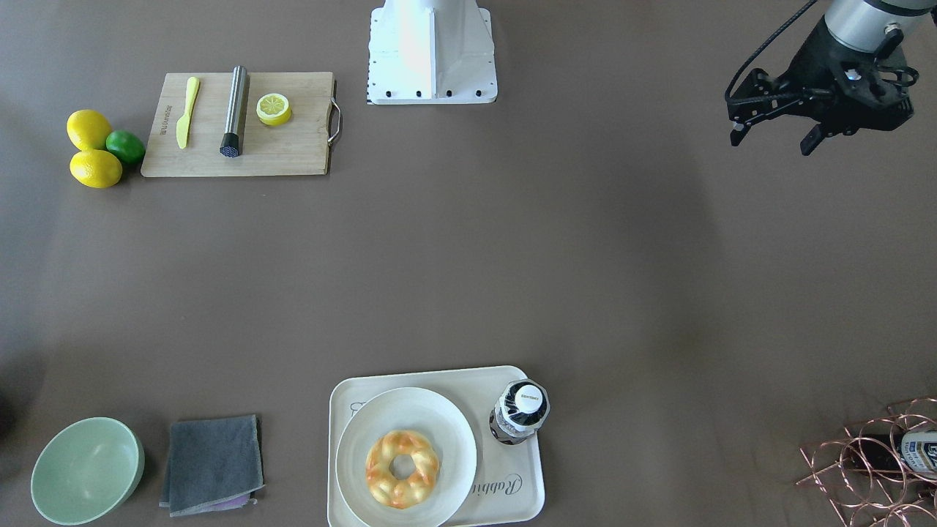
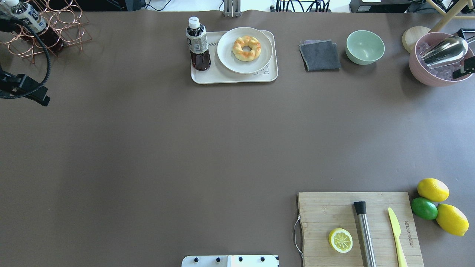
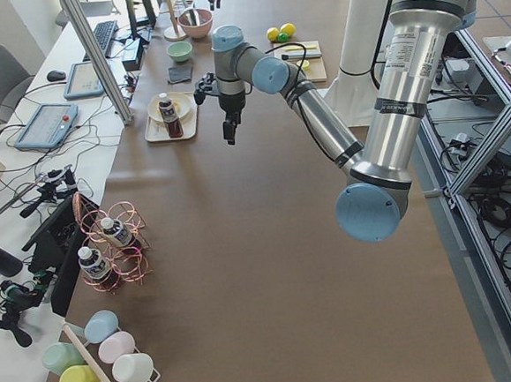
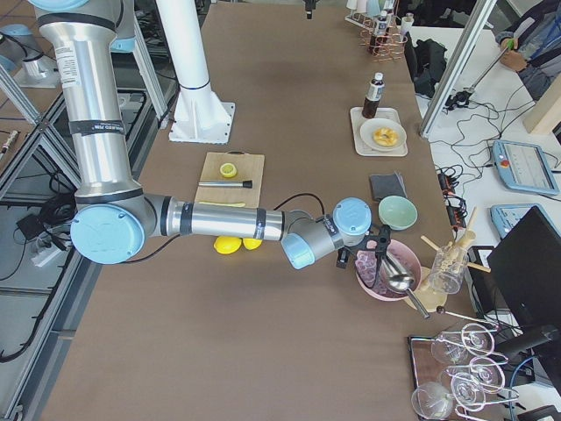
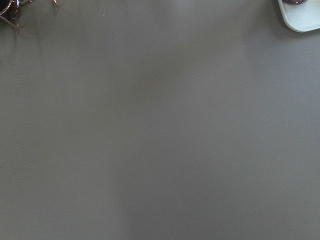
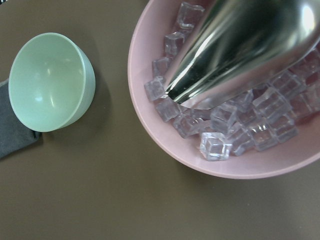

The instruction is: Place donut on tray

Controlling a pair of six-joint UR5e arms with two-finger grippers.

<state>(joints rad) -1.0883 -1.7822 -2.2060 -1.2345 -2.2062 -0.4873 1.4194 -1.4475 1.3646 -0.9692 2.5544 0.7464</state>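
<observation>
The donut [image 1: 381, 461], pale yellow with orange-brown patches, lies on a round white plate [image 1: 410, 410] that stands on the cream tray [image 1: 439, 375]. It also shows in the overhead view [image 2: 239, 52], at the table's far side on the tray [image 2: 230, 78]. A dark bottle [image 1: 520, 411] stands upright on the tray beside the plate. My left gripper [image 1: 772, 140] hangs open and empty above bare table, far from the tray. My right gripper [image 2: 466, 51] hovers over a pink ice bowl at the far right, fingertips apart, holding nothing.
A pink bowl [image 6: 165, 145] holds ice cubes and a metal scoop [image 6: 235, 55]. A green bowl [image 2: 365, 46] and grey cloth [image 2: 320, 55] lie right of the tray. A cutting board [image 2: 323, 207] with lemon half, knife and metal bar sits near the robot. A copper wire rack [image 2: 55, 29] stands far left.
</observation>
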